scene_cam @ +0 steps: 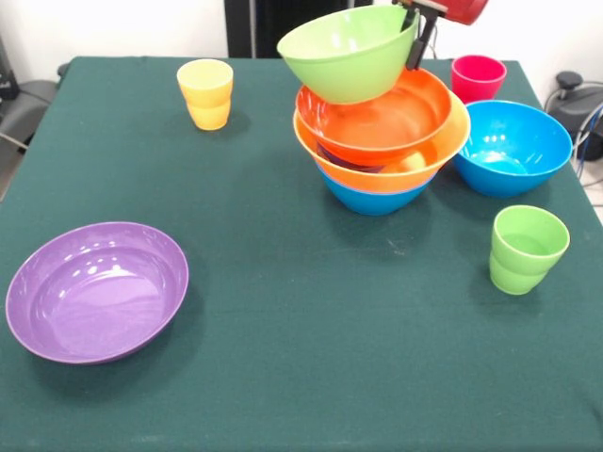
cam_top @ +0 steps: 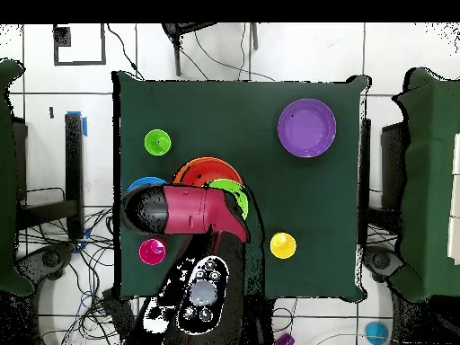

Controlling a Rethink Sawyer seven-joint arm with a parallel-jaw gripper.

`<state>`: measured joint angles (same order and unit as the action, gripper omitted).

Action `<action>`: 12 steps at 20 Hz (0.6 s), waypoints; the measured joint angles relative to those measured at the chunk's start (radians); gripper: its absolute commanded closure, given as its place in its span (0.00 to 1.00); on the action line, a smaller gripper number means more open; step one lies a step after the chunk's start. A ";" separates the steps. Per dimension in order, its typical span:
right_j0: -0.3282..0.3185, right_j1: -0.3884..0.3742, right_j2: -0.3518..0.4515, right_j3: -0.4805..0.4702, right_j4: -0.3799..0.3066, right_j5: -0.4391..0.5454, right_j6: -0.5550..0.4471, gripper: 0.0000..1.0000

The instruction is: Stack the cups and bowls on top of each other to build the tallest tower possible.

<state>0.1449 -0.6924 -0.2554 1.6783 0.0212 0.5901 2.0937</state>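
The step in hand is judged to be the setting of the lime green bowl (scene_cam: 347, 52) on the tower (scene_cam: 382, 141). The bowl is held tilted above the pile, its far rim pinched between the fingers of the gripper (scene_cam: 415, 42), which reaches in from the top edge of the front view. Its underside appears to touch, or nearly touch, the rim of the orange-red bowl (scene_cam: 377, 118), which is nested in the yellow-orange bowl (scene_cam: 415, 165), with a blue bowl (scene_cam: 372, 198) lowest.

The next move is judged to call for levelling the lime bowl and centring it over the pile before release, since the pile leans and a tilted release could let it slide off.

Left on the green worktop (scene_cam: 301, 358) are another blue bowl (scene_cam: 513, 146) just beside the tower, the red-pink cup (scene_cam: 478, 77) behind it, the light green cup (scene_cam: 526, 248), the yellow cup (scene_cam: 205, 92) and the purple bowl (scene_cam: 97, 290), well apart.

No brand, label or writing can be read in either view.
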 measured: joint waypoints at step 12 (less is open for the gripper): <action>0.021 0.025 -0.034 -0.057 0.022 0.019 0.001 1.00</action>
<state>0.1664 -0.6677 -0.2889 1.6213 0.0433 0.6092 2.0945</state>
